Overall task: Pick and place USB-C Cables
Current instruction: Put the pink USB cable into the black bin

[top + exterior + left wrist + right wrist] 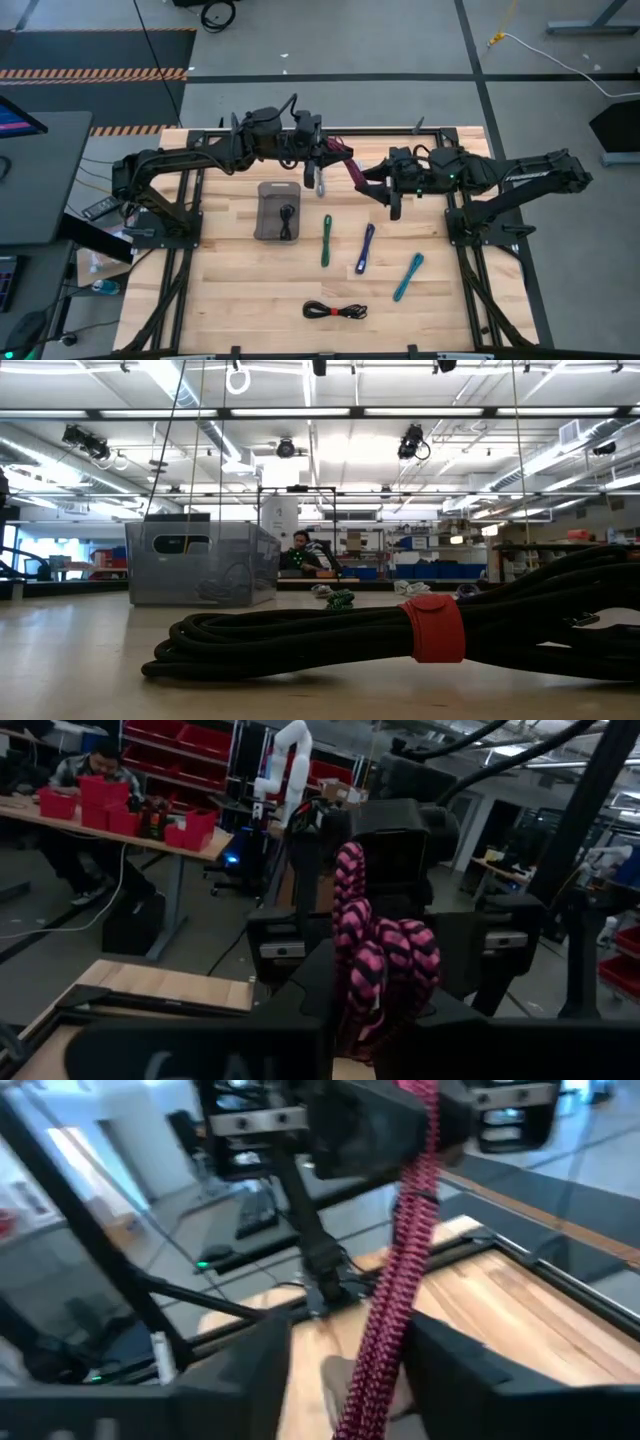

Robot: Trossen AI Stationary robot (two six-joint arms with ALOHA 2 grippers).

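Observation:
A magenta USB-C cable (347, 166) hangs in the air between my two grippers, over the far middle of the table. My left gripper (325, 152) is shut on one end of it. My right gripper (350, 1385) is open. Its fingers stand on either side of the cable's other end (375, 1360), and I cannot tell whether they touch it. A green cable (326, 241), a purple one (365, 249), a teal one (408, 277) and a black red-tied one (335, 311) lie flat on the table. A silver cable (320, 184) lies beside the tray. My left gripper pinches the bundled end of the magenta cable (385, 975) between its two fingers, coming level from the table's left side. The cable is lifted clear of the table. It runs on from the fingers toward my right gripper.
A grey plastic tray (266, 200) with a black cable (288, 214) in it stands below my left gripper; the low view shows the tray (200, 565) at the back left. There, the black red-tied cable (430, 628) fills the foreground. A person sits at a bench beyond the table.

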